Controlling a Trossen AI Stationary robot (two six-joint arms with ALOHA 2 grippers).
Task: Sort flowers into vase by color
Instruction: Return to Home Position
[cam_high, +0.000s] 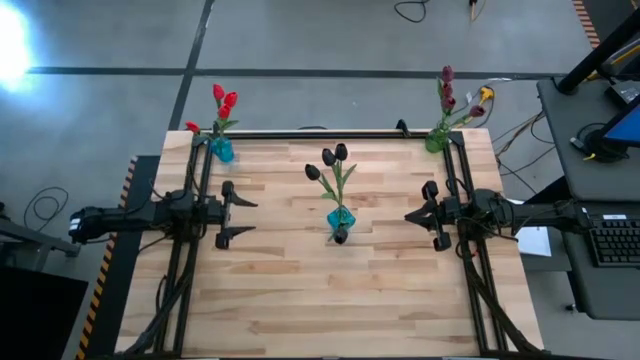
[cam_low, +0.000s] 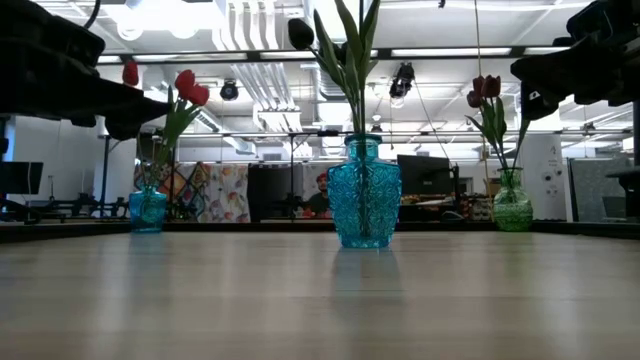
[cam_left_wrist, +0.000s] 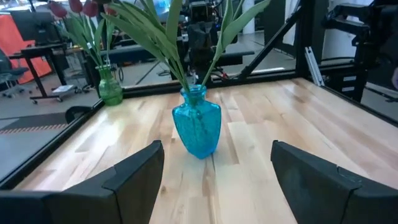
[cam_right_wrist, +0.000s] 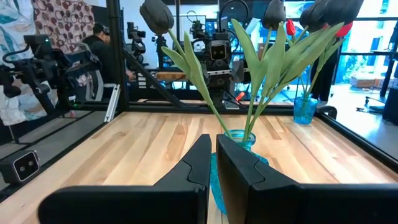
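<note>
Three vases (cam_high: 339, 220) hold colour-sorted flowers (cam_high: 333, 157); task seemingly complete, left end effector (cam_high: 245, 216) idles spread and right end effector (cam_high: 410, 215) pressed together, at opposite table (cam_high: 300, 290) sides.

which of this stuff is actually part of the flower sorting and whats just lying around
Part of the job:
- red tulips in the blue vase
- black tulips in the teal vase
- maroon tulips in the green vase
- left gripper, open and empty; right gripper, shut and empty

Just around:
- keyboard
- side desk
- person behind the table
</note>
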